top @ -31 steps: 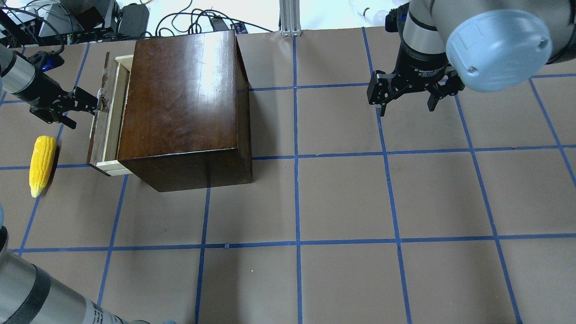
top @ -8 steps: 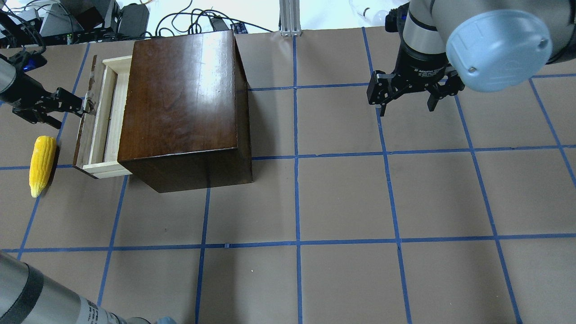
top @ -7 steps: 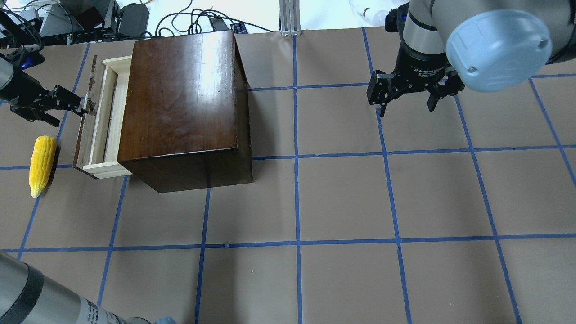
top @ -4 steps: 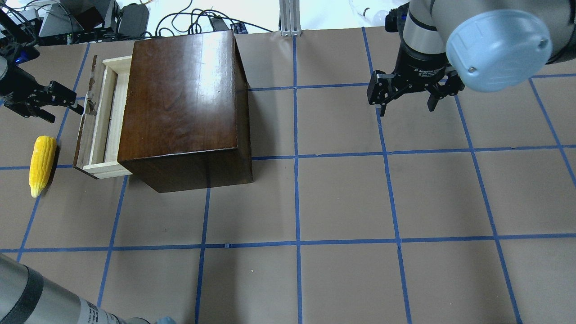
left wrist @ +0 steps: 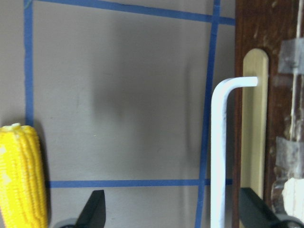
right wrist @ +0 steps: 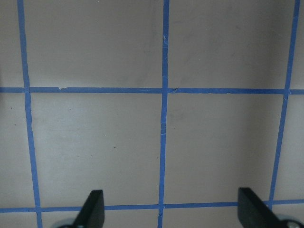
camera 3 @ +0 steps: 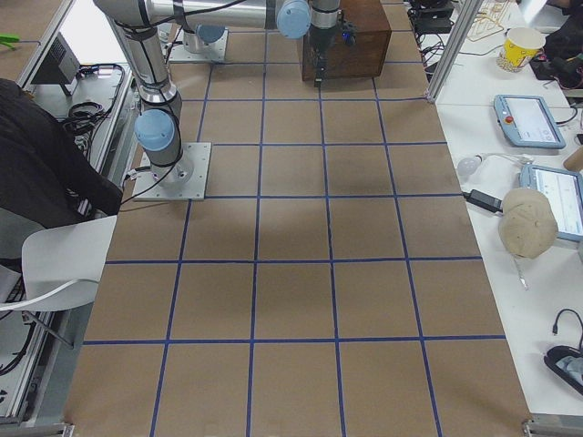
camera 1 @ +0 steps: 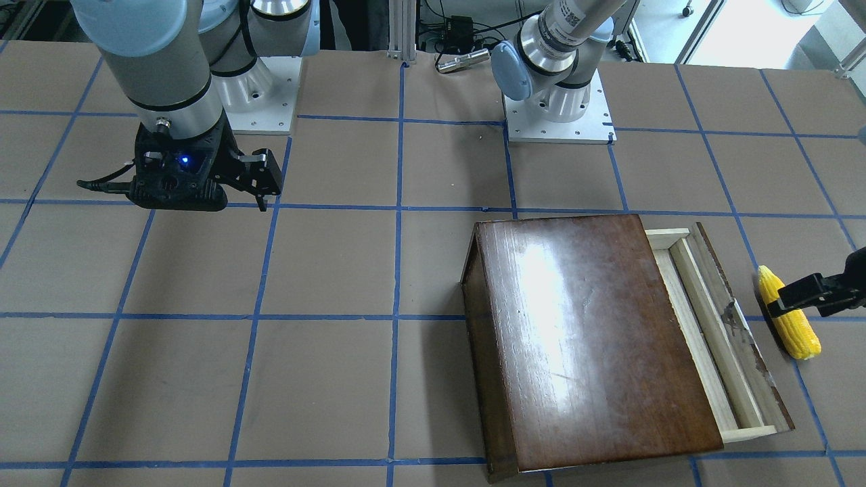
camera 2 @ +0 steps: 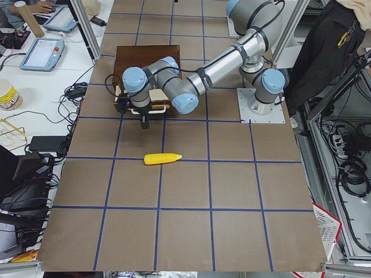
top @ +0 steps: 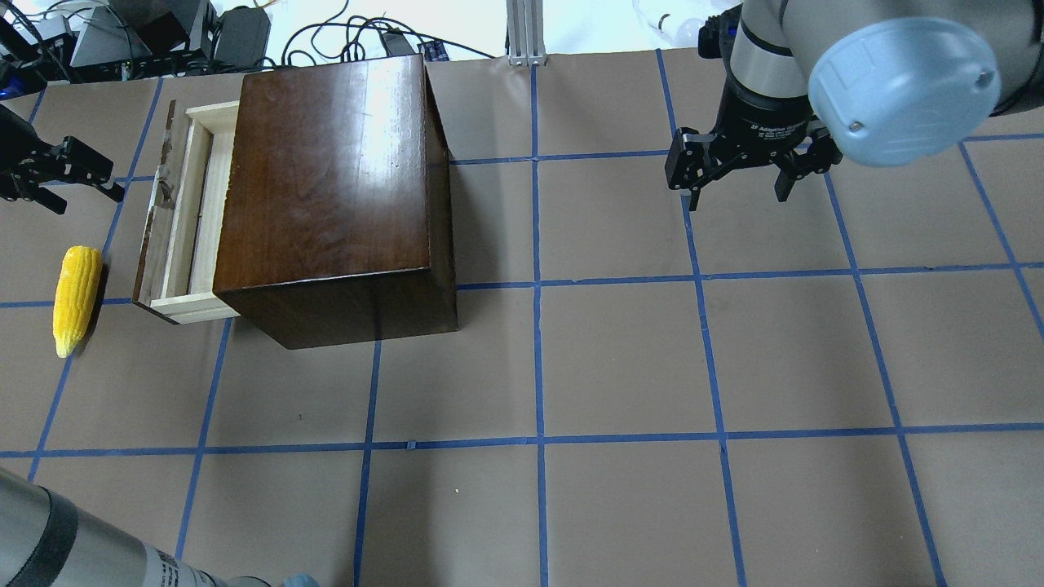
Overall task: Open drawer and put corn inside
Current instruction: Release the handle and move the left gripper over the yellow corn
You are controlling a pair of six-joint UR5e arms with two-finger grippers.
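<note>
The drawer (top: pixel 200 212) of pale wood stands pulled out of the dark-brown cabinet (top: pixel 326 179) toward the left; it also shows in the front view (camera 1: pixel 707 345). Its white handle (left wrist: pixel 218 152) sits on the worn front panel. The yellow corn (top: pixel 75 297) lies on the table left of the drawer front, also in the front view (camera 1: pixel 791 325) and the left wrist view (left wrist: pixel 21 178). My left gripper (top: pixel 94 200) is open and empty, a short way left of the handle and beyond the corn's blunt end. My right gripper (top: pixel 738 197) is open and empty, far right.
The table is brown paper with a blue tape grid (top: pixel 538 285). Cables and boxes (top: pixel 163 33) lie beyond the table's far edge behind the cabinet. The right wrist view shows only bare table (right wrist: pixel 164 123).
The drawer was drawn further out to the left. My left gripper then let go of the handle and backed off to the left. The right arm has not moved.
</note>
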